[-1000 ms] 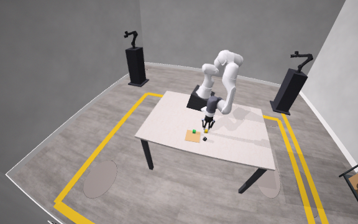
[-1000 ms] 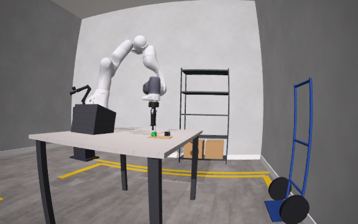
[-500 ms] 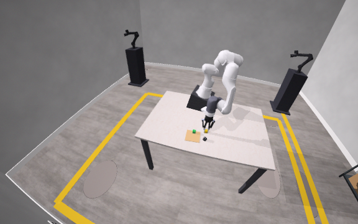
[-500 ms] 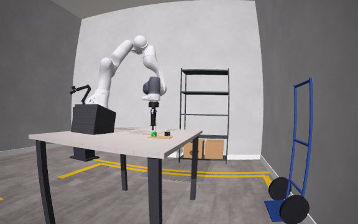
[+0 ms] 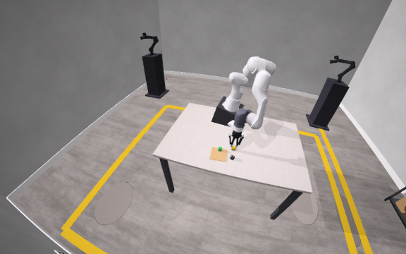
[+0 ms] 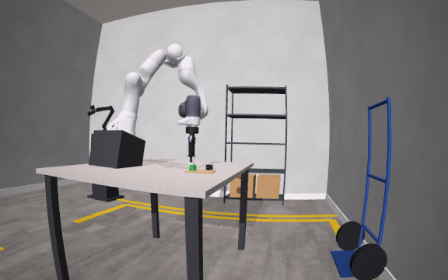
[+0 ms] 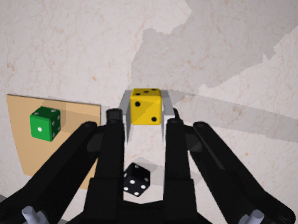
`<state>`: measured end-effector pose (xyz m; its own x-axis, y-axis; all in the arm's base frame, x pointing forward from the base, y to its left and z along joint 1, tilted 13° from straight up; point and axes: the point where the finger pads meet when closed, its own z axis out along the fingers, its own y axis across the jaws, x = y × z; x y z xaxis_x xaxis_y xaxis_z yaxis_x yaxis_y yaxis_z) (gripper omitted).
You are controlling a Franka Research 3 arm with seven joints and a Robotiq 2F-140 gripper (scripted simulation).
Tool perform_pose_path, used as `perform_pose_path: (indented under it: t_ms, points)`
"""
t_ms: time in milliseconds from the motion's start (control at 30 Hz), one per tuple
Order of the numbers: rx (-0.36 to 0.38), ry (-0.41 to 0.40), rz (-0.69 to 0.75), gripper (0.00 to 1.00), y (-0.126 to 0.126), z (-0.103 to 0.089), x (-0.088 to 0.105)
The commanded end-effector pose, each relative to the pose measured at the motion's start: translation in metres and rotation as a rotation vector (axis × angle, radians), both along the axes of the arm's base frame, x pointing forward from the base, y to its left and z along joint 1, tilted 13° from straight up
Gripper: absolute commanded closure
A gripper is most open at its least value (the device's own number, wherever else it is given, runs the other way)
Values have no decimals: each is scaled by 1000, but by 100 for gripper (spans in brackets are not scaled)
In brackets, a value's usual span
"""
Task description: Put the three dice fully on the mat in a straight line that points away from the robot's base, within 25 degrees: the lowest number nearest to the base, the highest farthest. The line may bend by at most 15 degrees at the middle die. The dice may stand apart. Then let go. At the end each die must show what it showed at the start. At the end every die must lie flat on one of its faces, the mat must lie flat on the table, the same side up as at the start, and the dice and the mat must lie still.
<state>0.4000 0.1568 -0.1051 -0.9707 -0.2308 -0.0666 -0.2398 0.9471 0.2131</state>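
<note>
1. Nearest the wrist camera, the black die (image 7: 136, 179) lies on the table (image 7: 67, 30) just off the mat (image 7: 73, 115), beside the same edge as the yellow one. It sits under the finger links. A low sweep toward the mat could clip it and roll it to a new face, which would spoil the task.
2. Next out is the yellow die (image 7: 145, 108), also off the mat, near the corner that faces the robot's base. The contact looks shallow, near the tips of the pads. If it is lifted quickly it could pivot or slip, and land showing a different number or resting on an edge.
3. Farther left is the mat itself. If the die is dragged over instead of carried, it could catch the mat's edge and shift or ruck it.
4. The green die (image 7: 44, 123) stands on the mat, close to the edge nearest the base. A careless set-down beside it could knock it off or turn it, and the room left on the mat for a straight line looks tight.
5. The jaws stand narrow, with their pads (image 7: 125, 117) against two opposite sides of the yellow die. I judge it gripped, centred between them and low on the table.
</note>
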Motion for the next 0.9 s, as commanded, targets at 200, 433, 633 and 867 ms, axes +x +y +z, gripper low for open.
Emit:
perform_pose_path:
  t_ms: [200,433,633,867]
  points:
    - [2,0,-5,84,-12,55,0]
    - [2,0,-5,84,-18,85,0]
    - [2,0,-5,84,-21,94,0]
    - [2,0,-5,84,-21,94,0]
